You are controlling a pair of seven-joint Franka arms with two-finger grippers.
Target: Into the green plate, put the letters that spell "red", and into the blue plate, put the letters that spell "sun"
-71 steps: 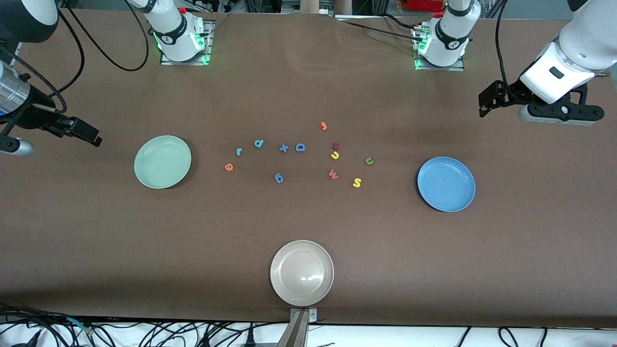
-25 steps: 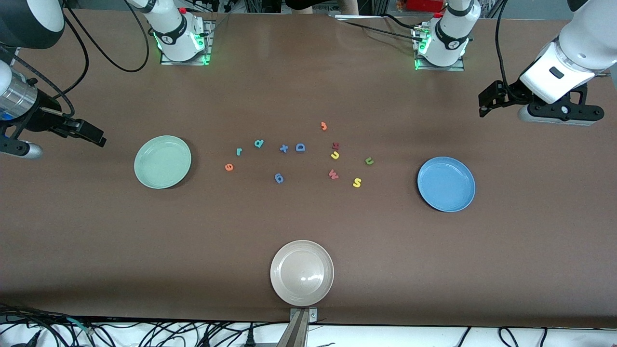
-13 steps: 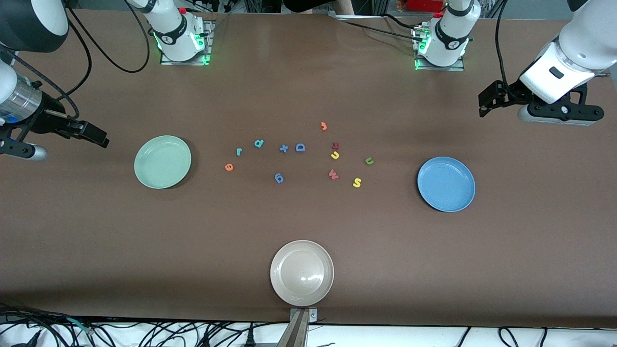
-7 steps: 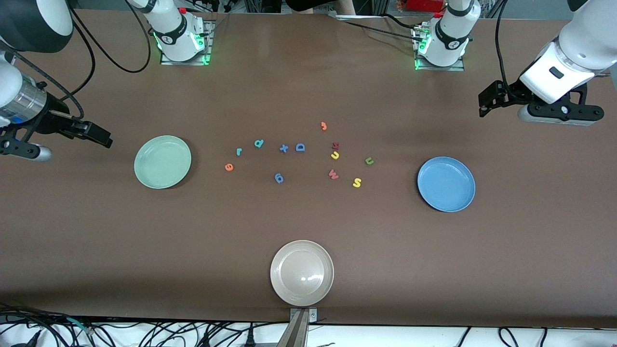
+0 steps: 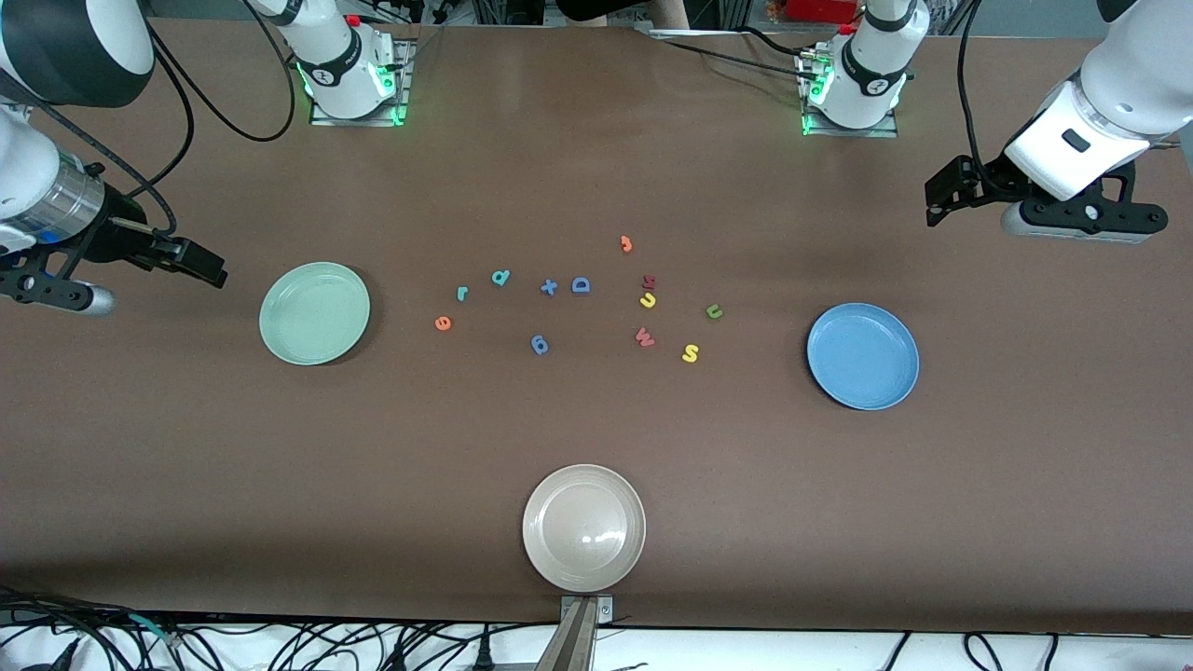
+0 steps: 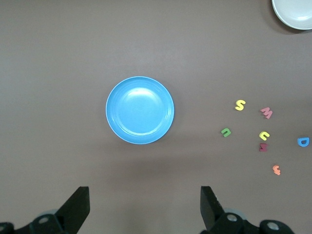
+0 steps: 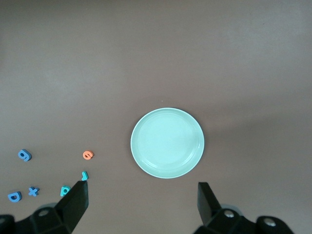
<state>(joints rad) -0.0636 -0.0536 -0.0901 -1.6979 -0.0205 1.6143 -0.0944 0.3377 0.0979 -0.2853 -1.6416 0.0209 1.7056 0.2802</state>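
From the front, the right gripper (image 5: 200,266) has crept toward the green plate (image 5: 314,312), so sorting is only starting, while the brown table (image 5: 596,447) keeps every letter loose between both plates; the right wrist view shows wide-open jaws beside that empty plate, and the left wrist view shows the waiting left gripper (image 6: 144,207) spread open over bare table beside the empty blue plate (image 6: 140,110).

Looked down on a round, glossy mint-green plate (image 7: 167,143) lying on brown tabletop (image 7: 156,53). Held the right gripper (image 7: 141,195) at the plate's six o'clock, fingers (image 7: 78,200) spread wide. Found an orange foam "e" (image 7: 87,155), teal foam "r" (image 7: 84,175) and teal foam "d" (image 7: 65,191) near eight o'clock.
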